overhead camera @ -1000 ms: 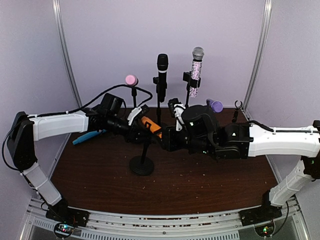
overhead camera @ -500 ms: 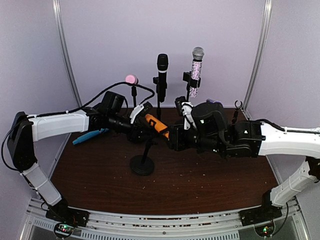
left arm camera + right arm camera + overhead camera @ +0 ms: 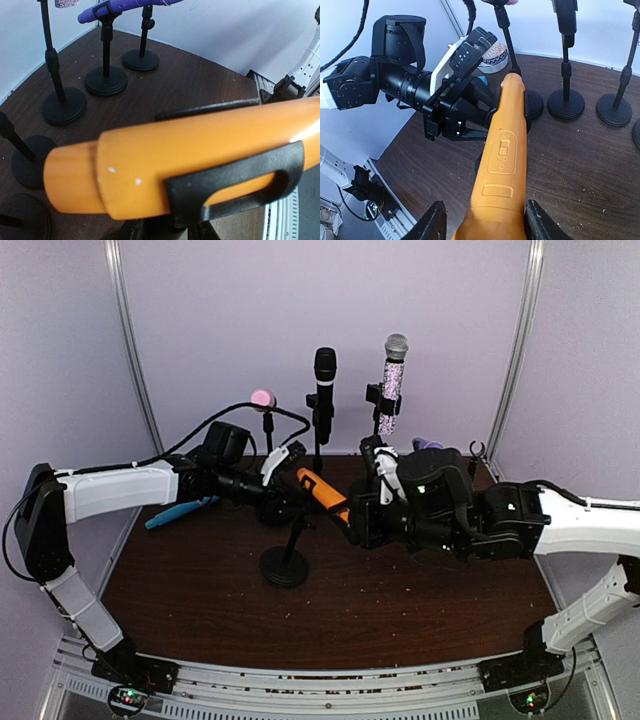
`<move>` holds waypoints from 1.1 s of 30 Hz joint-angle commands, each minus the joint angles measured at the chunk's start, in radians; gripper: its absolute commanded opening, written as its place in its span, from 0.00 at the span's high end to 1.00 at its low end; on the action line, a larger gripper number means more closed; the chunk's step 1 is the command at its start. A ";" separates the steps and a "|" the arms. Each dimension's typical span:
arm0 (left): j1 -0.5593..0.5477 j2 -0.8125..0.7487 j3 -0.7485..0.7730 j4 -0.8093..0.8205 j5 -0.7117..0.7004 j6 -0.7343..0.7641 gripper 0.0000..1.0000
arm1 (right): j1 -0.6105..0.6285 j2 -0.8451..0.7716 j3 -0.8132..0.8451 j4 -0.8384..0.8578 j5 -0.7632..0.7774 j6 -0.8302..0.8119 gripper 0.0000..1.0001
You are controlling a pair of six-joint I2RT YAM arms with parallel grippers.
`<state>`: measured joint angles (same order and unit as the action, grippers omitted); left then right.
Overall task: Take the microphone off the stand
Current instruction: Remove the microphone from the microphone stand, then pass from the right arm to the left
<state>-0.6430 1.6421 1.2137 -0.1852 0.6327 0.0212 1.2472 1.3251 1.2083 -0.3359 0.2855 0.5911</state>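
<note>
An orange microphone [image 3: 322,490] lies slanted in the black clip [image 3: 235,175] of a short stand with a round base [image 3: 283,568]. My right gripper [image 3: 352,520] is shut on the microphone's thick end; in the right wrist view its fingers [image 3: 432,225] flank the orange body [image 3: 505,150]. My left gripper [image 3: 283,505] is shut on the stand's post just under the clip, its jaws [image 3: 465,125] closed there. In the left wrist view the microphone [image 3: 190,150] fills the frame and hides the fingers.
Behind stand several other microphones on stands: pink [image 3: 263,398], black [image 3: 325,370], glittery [image 3: 392,380] and purple [image 3: 428,445]. Their round bases [image 3: 566,104] crowd the back of the table. A blue object [image 3: 175,512] lies at the left.
My right arm has drawn back to the right with the orange microphone, sliding it through the clip. The left arm has shifted slightly while holding the stand.
</note>
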 commanded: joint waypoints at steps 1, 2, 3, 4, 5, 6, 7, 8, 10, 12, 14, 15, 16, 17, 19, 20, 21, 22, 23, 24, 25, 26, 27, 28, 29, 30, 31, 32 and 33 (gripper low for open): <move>0.176 0.030 -0.047 0.063 -0.338 -0.052 1.00 | 0.086 -0.119 0.009 -0.153 -0.108 -0.002 1.00; 0.178 0.023 -0.056 0.069 -0.335 -0.050 1.00 | 0.087 -0.126 0.009 -0.156 -0.107 -0.003 1.00; 0.179 0.020 -0.062 0.073 -0.335 -0.048 1.00 | 0.087 -0.133 0.009 -0.162 -0.108 -0.002 1.00; 0.180 0.016 -0.065 0.076 -0.334 -0.044 1.00 | 0.087 -0.143 0.008 -0.168 -0.108 -0.002 1.00; 0.181 0.014 -0.065 0.075 -0.332 -0.040 1.00 | 0.088 -0.153 0.008 -0.171 -0.110 -0.002 1.00; 0.182 0.012 -0.066 0.075 -0.325 -0.037 1.00 | 0.089 -0.166 0.006 -0.177 -0.110 -0.001 1.00; 0.181 0.010 -0.066 0.076 -0.318 -0.034 1.00 | 0.090 -0.181 0.004 -0.186 -0.107 0.001 1.00; 0.181 0.005 -0.068 0.077 -0.310 -0.033 1.00 | 0.089 -0.196 -0.002 -0.193 -0.101 0.003 1.00; 0.182 -0.004 -0.072 0.082 -0.298 -0.028 1.00 | 0.090 -0.234 -0.016 -0.202 -0.088 0.011 1.00; 0.181 -0.013 -0.077 0.085 -0.282 -0.020 1.00 | 0.090 -0.277 -0.037 -0.202 -0.079 0.022 1.00; 0.180 -0.026 -0.090 0.085 -0.236 -0.011 1.00 | 0.090 -0.323 -0.063 -0.190 -0.070 0.032 1.00; 0.179 -0.035 -0.097 0.084 -0.209 -0.005 1.00 | 0.090 -0.339 -0.075 -0.182 -0.062 0.036 1.00; 0.176 -0.044 -0.104 0.079 -0.179 0.003 1.00 | 0.090 -0.353 -0.088 -0.171 -0.056 0.036 1.00; 0.173 -0.057 -0.111 0.071 -0.154 0.014 0.96 | 0.090 -0.363 -0.098 -0.160 -0.051 0.038 1.00; 0.164 -0.087 -0.129 0.051 -0.094 0.033 0.81 | 0.090 -0.366 -0.107 -0.145 -0.041 0.030 1.00; 0.162 -0.102 -0.138 0.038 -0.066 0.040 0.69 | 0.089 -0.362 -0.107 -0.142 -0.035 0.025 1.00; 0.161 -0.116 -0.149 0.025 -0.044 0.045 0.59 | 0.089 -0.354 -0.103 -0.141 -0.031 0.020 1.00; 0.161 -0.131 -0.159 0.009 -0.030 0.053 0.52 | 0.088 -0.342 -0.099 -0.140 -0.028 0.014 1.00; 0.161 -0.146 -0.170 -0.010 -0.023 0.065 0.43 | 0.087 -0.331 -0.093 -0.138 -0.026 0.007 1.00; 0.162 -0.163 -0.179 -0.040 -0.019 0.081 0.36 | 0.085 -0.317 -0.088 -0.132 -0.029 0.001 1.00; 0.163 -0.189 -0.190 -0.068 -0.019 0.101 0.29 | 0.084 -0.302 -0.078 -0.127 -0.035 -0.005 1.00; 0.163 -0.209 -0.205 -0.088 -0.022 0.118 0.23 | 0.084 -0.286 -0.066 -0.125 -0.043 -0.012 1.00; 0.163 -0.230 -0.221 -0.104 -0.025 0.136 0.16 | 0.084 -0.269 -0.056 -0.124 -0.048 -0.021 1.00; 0.165 -0.249 -0.238 -0.126 -0.026 0.163 0.07 | 0.082 -0.253 -0.046 -0.124 -0.052 -0.026 1.00; 0.164 -0.268 -0.249 -0.151 -0.030 0.180 0.03 | 0.082 -0.237 -0.038 -0.120 -0.059 -0.032 1.00; 0.166 -0.288 -0.259 -0.183 -0.036 0.198 0.02 | 0.081 -0.220 -0.029 -0.112 -0.068 -0.036 1.00; 0.167 -0.311 -0.263 -0.224 -0.042 0.223 0.02 | 0.081 -0.205 -0.018 -0.106 -0.080 -0.039 1.00; 0.172 -0.342 -0.267 -0.263 -0.049 0.250 0.02 | 0.081 -0.189 -0.004 -0.102 -0.090 -0.043 1.00; 0.176 -0.375 -0.272 -0.306 -0.058 0.279 0.02 | 0.080 -0.175 0.010 -0.103 -0.101 -0.050 1.00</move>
<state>-0.4812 1.3602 0.9615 -0.3477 0.5800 0.1768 1.3334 1.1172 1.1488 -0.4889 0.2169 0.5739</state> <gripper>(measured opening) 0.977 0.500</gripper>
